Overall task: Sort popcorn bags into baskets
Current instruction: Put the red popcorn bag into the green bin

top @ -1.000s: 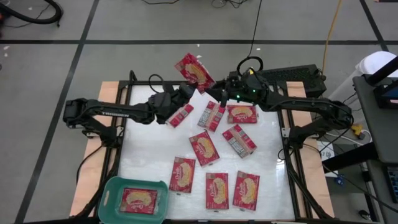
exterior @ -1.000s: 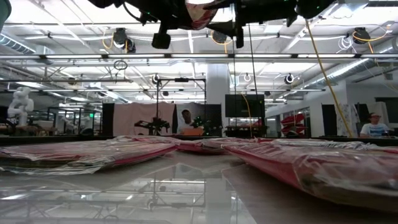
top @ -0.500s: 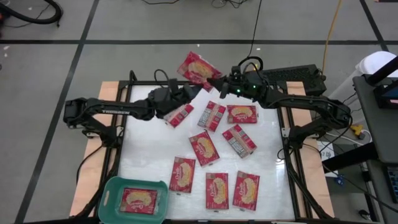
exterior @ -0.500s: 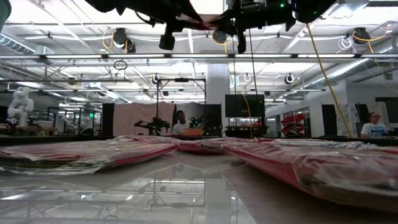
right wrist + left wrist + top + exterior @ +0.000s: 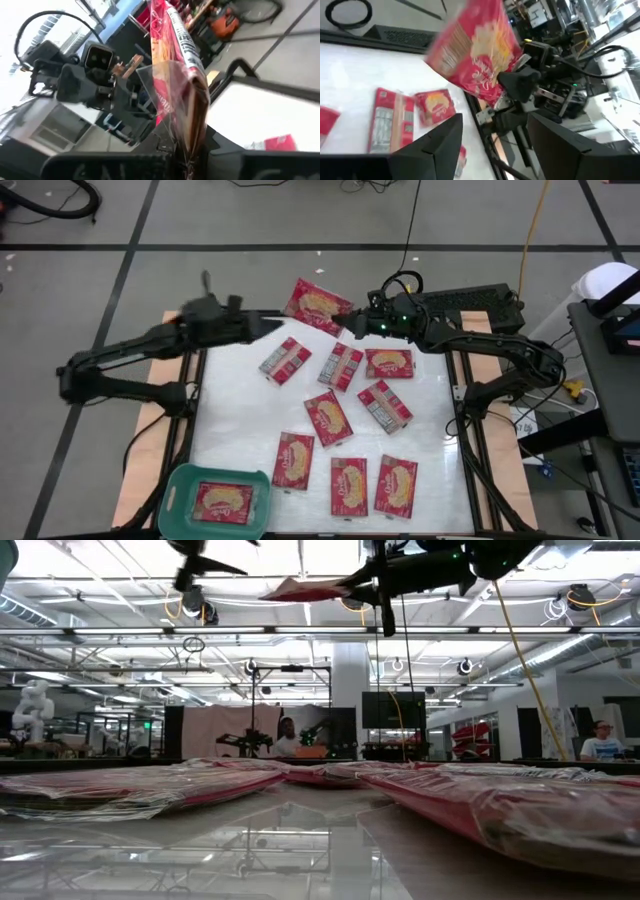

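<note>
Above the table (image 5: 240, 430), right gripper (image 5: 350, 323) pinches a popcorn bag (image 5: 317, 305).

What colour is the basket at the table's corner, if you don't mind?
Teal-green basket, best seen in the high view.

We see two dark, near-black arms built of slim tubular links and bulkier rounded joint housings, matte throughout. The left arm (image 5: 150, 350) runs long and thin, its wrist block squared off. The right arm (image 5: 480, 350) carries a small green indicator light near its wrist, with a black cable looping up off it in a ring. The left gripper (image 5: 492, 142) ends in two broad, flat, angular black fingers (image 5: 432, 145) with bevelled edges. The right gripper (image 5: 350, 323) is equally dark, and beside it we make out a boxy black wrist camera housing.
</note>
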Tool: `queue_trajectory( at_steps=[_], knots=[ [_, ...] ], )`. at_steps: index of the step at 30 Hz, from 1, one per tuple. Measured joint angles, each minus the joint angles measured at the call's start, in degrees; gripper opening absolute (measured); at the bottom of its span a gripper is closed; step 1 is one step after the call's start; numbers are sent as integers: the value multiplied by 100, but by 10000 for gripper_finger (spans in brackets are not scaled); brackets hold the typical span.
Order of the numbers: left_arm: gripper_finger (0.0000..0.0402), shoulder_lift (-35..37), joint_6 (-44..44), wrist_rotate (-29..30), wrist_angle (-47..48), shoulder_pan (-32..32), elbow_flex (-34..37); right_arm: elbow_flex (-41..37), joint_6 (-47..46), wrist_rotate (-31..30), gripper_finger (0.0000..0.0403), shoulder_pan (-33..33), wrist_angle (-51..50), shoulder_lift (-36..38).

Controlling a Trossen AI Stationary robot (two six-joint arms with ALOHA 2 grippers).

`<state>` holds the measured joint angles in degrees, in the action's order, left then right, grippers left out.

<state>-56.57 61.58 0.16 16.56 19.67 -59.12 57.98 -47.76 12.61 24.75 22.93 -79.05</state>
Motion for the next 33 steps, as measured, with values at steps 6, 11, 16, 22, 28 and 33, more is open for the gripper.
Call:
queue_trajectory(
  at_steps=[6,11,16,22,28,33],
  knots=[
    [227,778,-440,-1412,1177,591,-1,-2,-753,480,9,-211,-419,-2],
    [227,908,-1140,-2347,2214,1060,-1,-2,-1010,722,11,-593,-589,4],
    [228,896,-2051,-2784,2665,1094,1,-2,-1102,716,12,-988,-565,4],
    [227,1148,-1975,-1983,2830,814,66,-2,-1159,696,12,-1302,-568,4],
    [227,1788,-707,-1161,1528,114,895,-2,-1149,707,13,-1522,-566,4],
    [223,2100,304,-364,396,-841,1587,-2,-1159,1103,13,-1688,-565,4]
  ],
)
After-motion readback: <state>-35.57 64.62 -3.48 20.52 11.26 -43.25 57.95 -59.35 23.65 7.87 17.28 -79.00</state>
